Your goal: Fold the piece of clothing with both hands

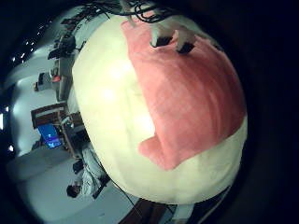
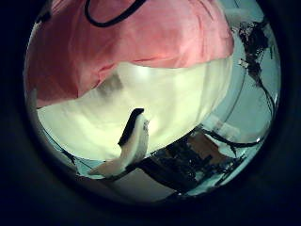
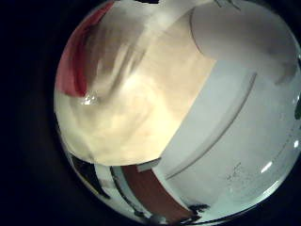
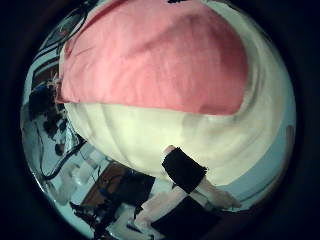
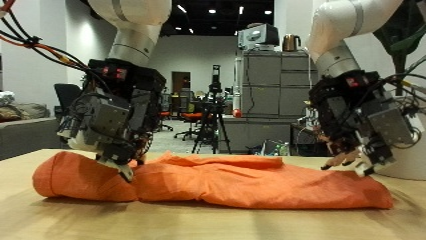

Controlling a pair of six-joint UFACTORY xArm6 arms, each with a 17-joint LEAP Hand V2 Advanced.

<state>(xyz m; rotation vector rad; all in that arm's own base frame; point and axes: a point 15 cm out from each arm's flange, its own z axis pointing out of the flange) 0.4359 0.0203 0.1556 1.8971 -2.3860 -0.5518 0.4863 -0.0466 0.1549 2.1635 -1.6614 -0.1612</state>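
On table [image 5: 200,222], hands touch garment [image 5: 226,180].

Both hands [image 5: 113,120] touch the garment (fingers relaxed).

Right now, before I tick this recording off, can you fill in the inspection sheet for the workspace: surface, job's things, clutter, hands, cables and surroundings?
Surface: pale wooden table, mostly bare around the cloth.
Job's things: one orange garment lying flat and stretched along the table, partly folded over itself.
Clutter: a large white pot at the right end of the table.
Hands: left hand over one end of the garment, fingers reaching down to it; right hand at the other end, fingertips at the cloth. Grip on the cloth cannot be told.
Cables: left out of this sheet.
Surroundings: grey cabinet and office chairs behind the table.
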